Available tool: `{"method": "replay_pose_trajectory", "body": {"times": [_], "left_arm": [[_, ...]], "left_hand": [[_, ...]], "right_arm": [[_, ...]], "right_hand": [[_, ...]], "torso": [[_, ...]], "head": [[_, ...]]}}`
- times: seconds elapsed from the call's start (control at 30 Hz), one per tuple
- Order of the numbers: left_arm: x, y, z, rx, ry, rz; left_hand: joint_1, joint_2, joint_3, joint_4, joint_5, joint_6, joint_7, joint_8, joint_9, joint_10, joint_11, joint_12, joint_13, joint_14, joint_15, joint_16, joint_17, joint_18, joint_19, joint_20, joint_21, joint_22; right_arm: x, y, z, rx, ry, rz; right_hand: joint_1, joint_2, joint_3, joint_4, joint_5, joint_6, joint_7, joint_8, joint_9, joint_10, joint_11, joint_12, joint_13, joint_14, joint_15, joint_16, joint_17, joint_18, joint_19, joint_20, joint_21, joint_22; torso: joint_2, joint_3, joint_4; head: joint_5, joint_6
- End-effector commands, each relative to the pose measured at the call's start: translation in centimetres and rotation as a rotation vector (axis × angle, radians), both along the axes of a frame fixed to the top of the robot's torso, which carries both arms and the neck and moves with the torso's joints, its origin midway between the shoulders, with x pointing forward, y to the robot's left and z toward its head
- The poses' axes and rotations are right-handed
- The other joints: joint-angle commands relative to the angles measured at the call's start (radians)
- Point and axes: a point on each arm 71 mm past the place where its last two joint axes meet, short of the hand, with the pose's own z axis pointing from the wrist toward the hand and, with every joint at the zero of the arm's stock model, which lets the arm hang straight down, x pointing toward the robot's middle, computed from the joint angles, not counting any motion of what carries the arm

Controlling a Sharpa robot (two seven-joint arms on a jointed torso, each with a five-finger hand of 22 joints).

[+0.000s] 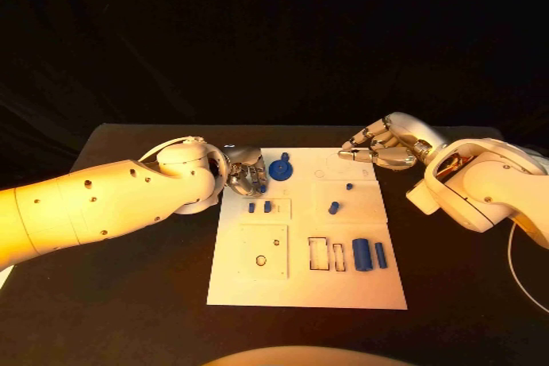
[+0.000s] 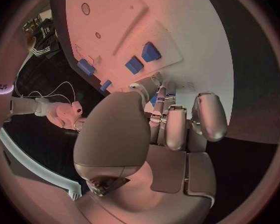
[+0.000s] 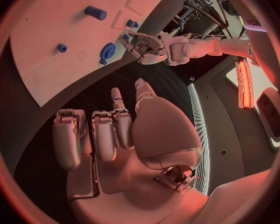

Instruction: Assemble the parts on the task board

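The white task board [image 1: 307, 283] lies in the middle of the black table. My left hand [image 1: 243, 175] hovers at its far left corner, fingertips beside a blue round part [image 1: 282, 171]. In the left wrist view the left hand's fingers [image 2: 177, 124] curl toward the thumb and a bit of blue [image 2: 154, 100] shows between them; whether it is held I cannot tell. Two small blue blocks [image 1: 259, 208] sit just nearer. My right hand [image 1: 383, 152] hangs off the board's far right corner, fingers loosely apart and holding nothing [image 3: 115, 134].
A blue peg [image 1: 334, 208] and a smaller blue piece [image 1: 347, 186] stand on the board's right half. A blue cylinder [image 1: 362, 254] and a thin blue bar [image 1: 380, 255] lie near its front right, beside two rectangular slots [image 1: 319, 253].
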Motion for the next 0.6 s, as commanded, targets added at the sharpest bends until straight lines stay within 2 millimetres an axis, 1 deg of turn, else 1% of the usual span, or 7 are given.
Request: {"method": "replay_pose_trajectory", "body": {"times": [0.03,0.2,0.27,0.37,0.4,0.43,0.6], "left_arm": [[0.0,0.0,0.0,0.008,0.0,0.002],[0.0,0.4,0.1,0.002,-0.01,0.015],[0.1,0.6,0.2,-0.007,-0.021,0.022],[0.1,1.1,0.5,-0.045,-0.051,0.034],[0.1,1.3,0.7,-0.068,-0.062,0.038],[0.2,1.5,0.9,-0.103,-0.072,0.043],[0.4,2.9,1.8,-0.35,-0.061,0.086]], "left_hand": [[-0.01,-0.005,0.0,0.0,-0.004,-0.009,0.001,-0.002,0.0,-0.011,0.001,-0.006,-0.002,0.026,0.009,-0.004,-0.001,-0.006,-0.002,0.01,-0.01,0.037],[-0.011,-0.008,0.002,-0.003,-0.004,-0.033,0.006,-0.003,0.0,-0.029,0.006,-0.005,-0.002,0.025,0.013,-0.004,-0.004,-0.003,-0.007,0.013,-0.029,0.027],[-0.01,-0.01,0.003,-0.005,-0.003,-0.045,0.011,-0.002,0.0,-0.044,0.011,-0.005,-0.003,0.025,0.016,-0.004,-0.005,0.001,-0.012,0.016,-0.048,0.016],[0.001,-0.005,0.015,-0.012,-0.001,-0.047,0.019,0.001,0.002,-0.069,0.02,-0.005,-0.004,0.024,0.023,-0.004,-0.007,0.005,-0.018,0.021,-0.075,0.001],[0.007,-0.002,0.023,-0.016,-0.001,-0.041,0.022,0.004,0.003,-0.075,0.023,-0.004,-0.004,0.021,0.024,-0.009,-0.015,0.01,-0.025,0.023,-0.101,-0.014],[0.017,0.001,0.036,-0.023,0.0,-0.028,0.023,0.008,0.005,-0.082,0.025,-0.004,-0.004,0.012,0.025,-0.024,-0.042,0.018,-0.036,0.024,-0.139,-0.036],[0.043,0.01,0.098,-0.047,0.002,0.023,0.022,0.029,0.01,-0.043,0.019,0.019,0.001,-0.028,0.019,-0.093,-0.156,0.04,-0.076,0.021,-0.256,-0.102]], "right_arm": [[0.0,0.1,-0.1,-0.005,0.001,0.012],[0.2,-0.2,-0.2,-0.016,0.015,0.0],[0.3,-0.5,-0.3,-0.031,0.022,-0.008],[0.6,-0.9,-0.6,-0.091,0.019,-0.009],[0.7,-1.1,-0.7,-0.122,0.015,-0.006],[0.8,-1.2,-0.8,-0.166,0.01,0.0],[1.2,-1.5,-1.3,-0.365,-0.042,0.03]], "right_hand": [[0.008,0.004,-0.006,0.001,0.004,-0.007,0.001,-0.001,0.002,0.043,-0.001,-0.001,0.194,0.087,-0.002,-0.003,0.183,-0.003,0.027,-0.003,-0.006,0.115],[0.019,0.008,-0.014,0.001,0.006,-0.012,0.002,-0.003,0.001,0.009,0.0,-0.072,0.157,0.078,-0.002,-0.026,0.148,0.003,0.013,-0.003,-0.019,0.088],[0.054,0.019,-0.007,-0.013,0.009,-0.021,0.004,-0.005,0.0,-0.078,0.001,-0.25,0.063,0.063,-0.003,-0.061,0.098,0.015,-0.017,-0.004,-0.049,0.031],[0.157,0.031,0.042,-0.06,-0.01,-0.024,0.006,-0.007,0.0,-0.35,-0.002,-0.803,-0.259,0.045,-0.007,-0.113,0.033,0.03,-0.054,-0.009,-0.088,-0.038],[0.188,0.032,0.066,-0.073,-0.021,-0.023,0.009,-0.009,-0.001,-0.38,0.001,-0.885,-0.324,0.043,-0.006,-0.124,0.021,0.032,-0.058,-0.011,-0.094,-0.046],[0.216,0.02,0.097,-0.084,-0.03,-0.023,0.021,-0.015,-0.004,-0.394,0.005,-0.984,-0.418,0.041,0.001,-0.135,0.009,0.033,-0.06,-0.011,-0.099,-0.052],[0.251,-0.038,0.213,-0.098,-0.076,0.007,0.019,-0.035,-0.009,-0.365,0.02,-1.246,-0.744,0.041,0.012,-0.173,-0.034,0.034,-0.056,0.01,-0.108,-0.061]], "torso": [[0.0,0.0002,-0.0004],[0.0,0.0002,-0.0003],[-0.001,-0.0006,-0.0001],[-0.001,-0.0008,0.0],[-0.002,-0.0011,0.0],[-0.002,-0.001,-0.0003],[-0.002,-0.0012,-0.001]], "head": [[0.0,0.001],[-0.001,0.001],[-0.003,0.002],[-0.006,0.004],[-0.006,0.005],[-0.007,0.007],[-0.008,0.012]]}}
